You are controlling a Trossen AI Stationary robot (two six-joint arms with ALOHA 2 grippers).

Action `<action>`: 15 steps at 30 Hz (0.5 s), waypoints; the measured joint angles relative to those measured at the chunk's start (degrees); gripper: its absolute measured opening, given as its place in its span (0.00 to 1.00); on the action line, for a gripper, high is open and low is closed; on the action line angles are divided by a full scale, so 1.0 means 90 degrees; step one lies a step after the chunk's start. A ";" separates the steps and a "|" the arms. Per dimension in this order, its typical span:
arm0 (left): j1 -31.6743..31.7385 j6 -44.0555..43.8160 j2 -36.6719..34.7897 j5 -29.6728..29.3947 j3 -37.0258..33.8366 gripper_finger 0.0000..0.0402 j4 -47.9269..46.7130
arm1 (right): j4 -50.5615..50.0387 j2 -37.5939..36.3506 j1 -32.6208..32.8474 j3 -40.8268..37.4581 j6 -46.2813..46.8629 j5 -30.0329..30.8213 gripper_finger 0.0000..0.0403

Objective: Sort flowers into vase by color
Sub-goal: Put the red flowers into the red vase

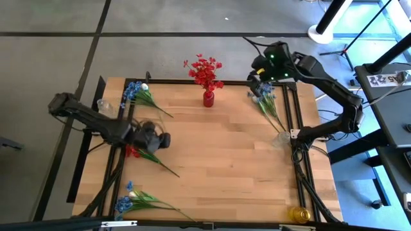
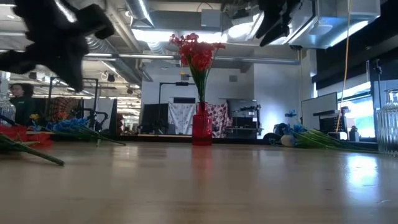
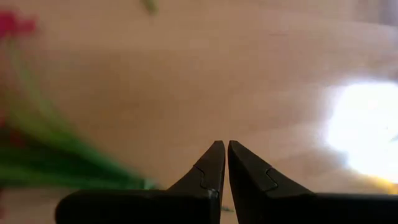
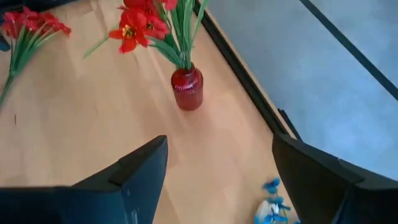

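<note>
A small red ribbed glass vase (image 1: pixel 209 98) stood upright near the far edge of the light wooden table (image 1: pixel 218 160), and it held a bunch of red artificial flowers on green stems (image 1: pixel 205 70). At the right edge stood a clear glass vase (image 1: pixel 280 139); I could not tell from above if anything was inside it. A small yellow glass container (image 1: pixel 298 214) sat at the near right corner, and its content was also not clear. A second clear glass vase (image 1: pixel 106 107) stood at the far left, partly hidden behind the left arm. The right gripper (image 1: pixel 260 76) hovered above the far right part of the table with its fingers spread wide and nothing between them, and a bunch of blue and white sprigs (image 1: pixel 266 102) lay on the wood just under it. The left gripper (image 1: pixel 164 140) was low over the left side with its fingers pressed together and empty, just beside one loose red sprig (image 1: pixel 142 154) lying flat. More blue and white sprigs lay at the far left (image 1: pixel 141 94) and at the near left corner (image 1: pixel 138 199). In the left wrist view the red sprig was only a blur.
</note>
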 joint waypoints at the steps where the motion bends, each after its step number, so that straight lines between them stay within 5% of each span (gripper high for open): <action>1: -0.0235 -0.0446 0.0096 -0.0016 0.0000 0.05 0.0002 | -0.0082 -0.0024 0.0000 0.0000 -0.0003 -0.0036 0.72; 9: -0.1784 -0.3281 0.0813 0.0269 -0.0005 0.20 -0.0208 | -0.0818 -0.0071 0.0000 -0.0002 -0.0272 -0.0459 0.72; 15: -0.1227 -0.3400 0.0870 0.1208 -0.0023 0.37 -0.1431 | -0.1244 -0.0074 0.0000 -0.0005 -0.0368 -0.0613 0.72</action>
